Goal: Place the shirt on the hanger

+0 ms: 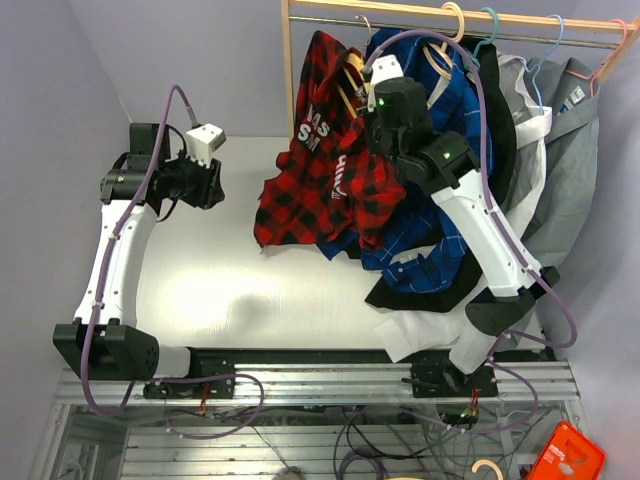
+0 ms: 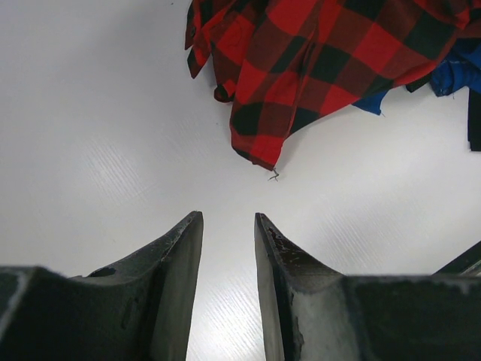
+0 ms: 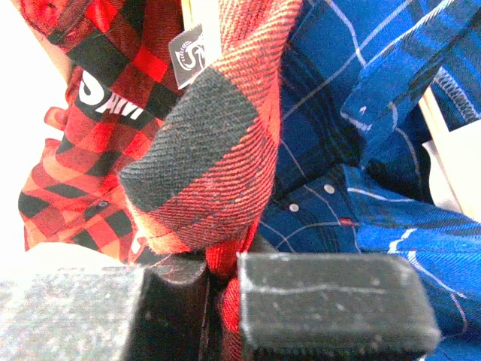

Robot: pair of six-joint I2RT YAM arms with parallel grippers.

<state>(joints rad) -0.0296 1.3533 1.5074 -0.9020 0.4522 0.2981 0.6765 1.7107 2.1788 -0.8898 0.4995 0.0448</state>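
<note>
Shirt [image 1: 310, 180] hangs at the rack [image 1: 400, 12], bunched round the hanger [image 1: 350, 66], lower half draped onto the back of the desk [image 1: 220, 280]. Its long axis runs from the collar up at the rack, down & left to the hem on the desk.

We have the right gripper [image 3: 222, 301] pressed together on a fold of red-black cloth near the white label [image 3: 188, 49], so prob. the collar/shoulder area. Blue shirt [image 1: 420, 240] sits just beside on the right, touching.

Left gripper [image 2: 228, 226] is spread part-way w/ nothing in it, over bare desk. The hem lies ahead of it & to its right, well apart. So the right arm is on the shirt and the left is the far one.

We can't tell if either hanger arm is inside a shoulder yet; only tan bits show by the collar. The next move turns on that, we judge: right arm draws cloth along the hanger's length, and left would have to cross rightward for the loose hem. Risk: blue shirt drags along.
</note>
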